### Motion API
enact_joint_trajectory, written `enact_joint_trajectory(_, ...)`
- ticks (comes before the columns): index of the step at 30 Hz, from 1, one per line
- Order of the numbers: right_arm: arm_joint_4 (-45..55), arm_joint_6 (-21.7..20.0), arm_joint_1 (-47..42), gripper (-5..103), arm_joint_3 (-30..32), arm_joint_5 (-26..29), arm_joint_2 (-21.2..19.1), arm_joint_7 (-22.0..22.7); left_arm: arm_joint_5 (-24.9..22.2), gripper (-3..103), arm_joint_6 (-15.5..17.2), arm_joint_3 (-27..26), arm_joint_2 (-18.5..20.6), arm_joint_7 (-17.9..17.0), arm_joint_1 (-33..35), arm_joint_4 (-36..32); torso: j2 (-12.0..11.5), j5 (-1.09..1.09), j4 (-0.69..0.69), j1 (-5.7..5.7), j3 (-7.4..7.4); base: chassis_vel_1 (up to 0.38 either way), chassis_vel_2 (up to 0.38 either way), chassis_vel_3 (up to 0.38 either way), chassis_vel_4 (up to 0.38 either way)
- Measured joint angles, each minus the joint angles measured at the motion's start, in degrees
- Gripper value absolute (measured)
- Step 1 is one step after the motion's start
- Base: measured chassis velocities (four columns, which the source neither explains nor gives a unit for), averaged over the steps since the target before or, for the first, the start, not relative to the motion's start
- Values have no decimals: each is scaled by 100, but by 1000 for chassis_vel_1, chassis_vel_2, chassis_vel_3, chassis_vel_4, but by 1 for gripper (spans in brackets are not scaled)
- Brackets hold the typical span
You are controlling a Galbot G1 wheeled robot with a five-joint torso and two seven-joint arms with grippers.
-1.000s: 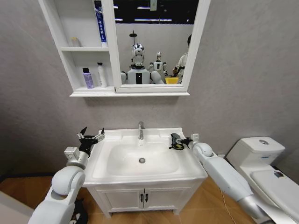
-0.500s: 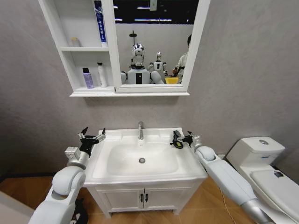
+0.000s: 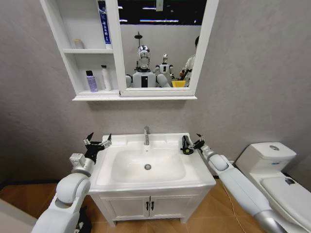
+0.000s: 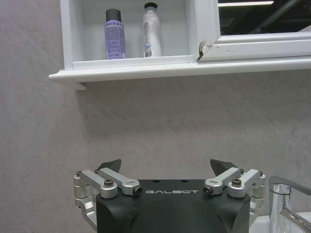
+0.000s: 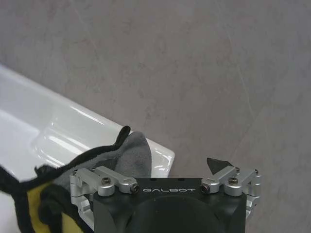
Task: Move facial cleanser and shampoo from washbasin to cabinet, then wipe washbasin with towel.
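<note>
Since a second ago: right pincer [image 3: 193, 144] has lifted off the back right corner of the basin rim, carrying the cloth up with it; left pincer [image 3: 97, 142] has barely shifted.
Right pincer: fingers spread fairly wide, one of them caught in the small dark grey-black folded towel with a yellowish edge [image 3: 186, 145]; from the wrist the cloth [image 5: 73, 170] drapes over one finger while the other finger stands bare.
Towel position: hanging above the right rear corner of the white rectangular ceramic washbasin [image 3: 160, 183], close to the grey wall; whether it touches the rim I cannot tell.
Left pincer: spread wide and empty, hovering over the left edge of the basin, fingers [image 4: 110, 166] pointing at the wall below the shelf.
Washbasin: rounded bowl bare, chrome tap [image 3: 146, 135] at the back, metal drain [image 3: 147, 166] in the middle.
Cabinet: tall white shelf unit with two visible compartments [image 3: 69, 60] beside the white-framed mirror [image 3: 201, 53].
Lowest compartment: purple bottle with a black cap [image 3: 91, 81] and white bottle with a black cap [image 3: 105, 77], upright, just beside each other.
</note>
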Motion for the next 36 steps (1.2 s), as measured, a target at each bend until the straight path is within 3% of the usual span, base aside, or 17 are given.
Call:
enact_joint_trajectory(1,143,-200,-34,100,-27,672,0,167,6,100,0,1,0,2,0,3,0,-1,0,0,0,0,0,0,0)
enact_joint_trajectory(2,143,-200,-34,100,-27,672,0,167,6,100,0,1,0,2,0,3,0,-1,0,0,0,0,0,0,0)
enact_joint_trajectory(5,539,-867,-127,100,17,2345,12,581,31,100,0,34,-7,8,1,14,0,-2,1,0,0,0,0,0,0)
enact_joint_trajectory(6,539,-867,-127,100,17,2345,12,581,31,100,0,34,-7,8,1,14,0,-2,1,0,0,0,0,0,0)
enact_joint_trajectory(8,664,-1175,-148,100,125,2913,12,718,36,100,-1,39,-7,16,4,21,0,-3,1,-1,0,0,0,0,0)
enact_joint_trajectory(27,857,-1131,-225,100,582,2638,-132,569,79,100,-11,100,-10,92,-33,69,0,-2,0,0,0,0,0,0,0)
enact_joint_trajectory(36,1575,-1440,-717,100,1020,2720,-232,1071,32,100,55,129,-23,-37,-26,-4,0,-2,1,0,0,0,0,0,0)
